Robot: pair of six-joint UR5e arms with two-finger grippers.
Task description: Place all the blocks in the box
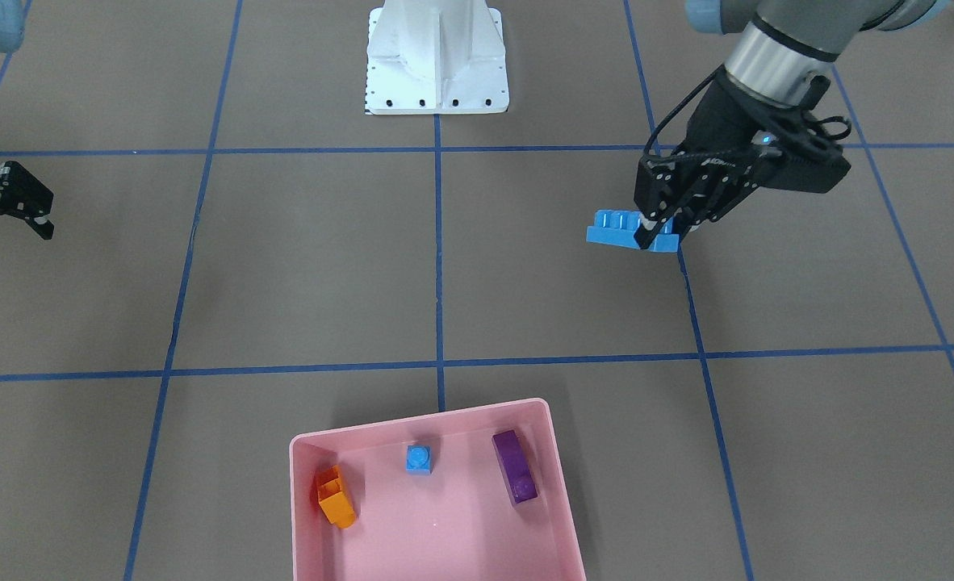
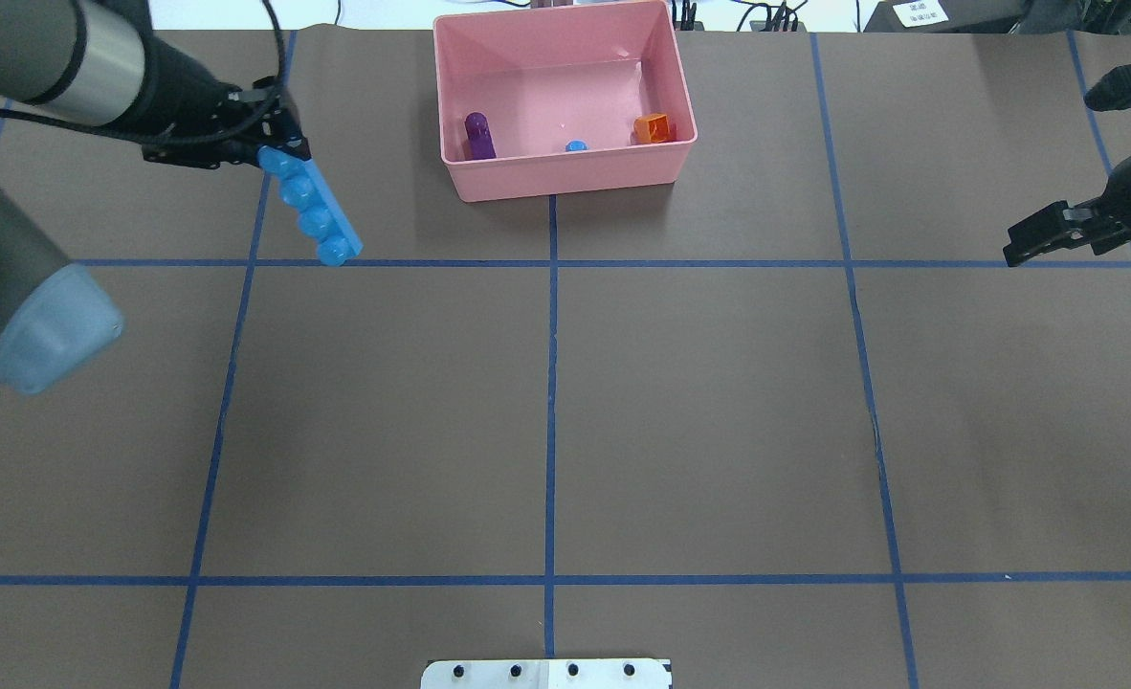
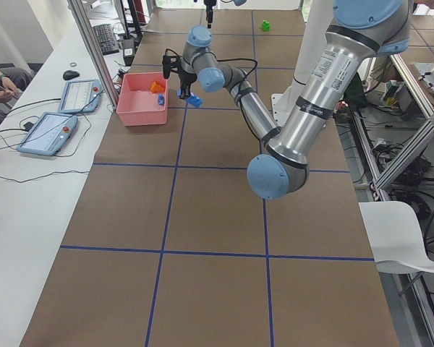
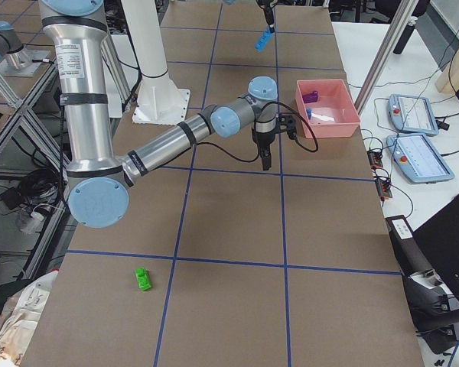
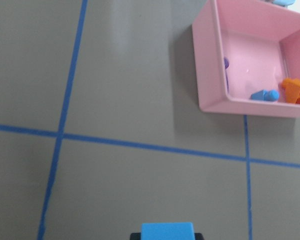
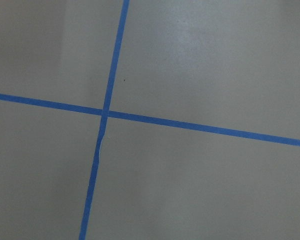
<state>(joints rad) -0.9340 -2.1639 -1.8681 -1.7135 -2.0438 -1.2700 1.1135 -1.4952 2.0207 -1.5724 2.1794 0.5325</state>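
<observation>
Left gripper (image 1: 661,232): jaws pinched on one end of the long blue four-stud brick (image 1: 624,229). The rest of the brick sticks out free past the fingertips. From overhead its stud row faces up toward the camera and the brick runs diagonally. It is tilted and held up off the table (image 2: 719,411). It sits well apart from the pink tray (image 2: 565,178), off the tray's wall on the robot's left side, and no part of it is over the rim. The left wrist camera shows only the brick's blue end at the bottom edge, with the tray ahead and to one side.

Right gripper (image 2: 1025,247): well apart from the tray, off its opposite side, high over bare table. Only a dark side-on outline shows, but the fingers are spread wide. The right wrist view gives only crossed blue tape lines.

Inside the tray are three bricks, all apart from each other, along the wall nearest the robot:
- orange brick (image 1: 336,496), tipped on its side, in the corner on the robot's right
- small blue single-stud brick (image 1: 419,459), around the middle of that wall
- purple brick (image 1: 515,466), toward the robot's-left corner

Green brick (image 4: 143,279): outside the tray, very far from it, on the table at the end on the robot's right.
</observation>
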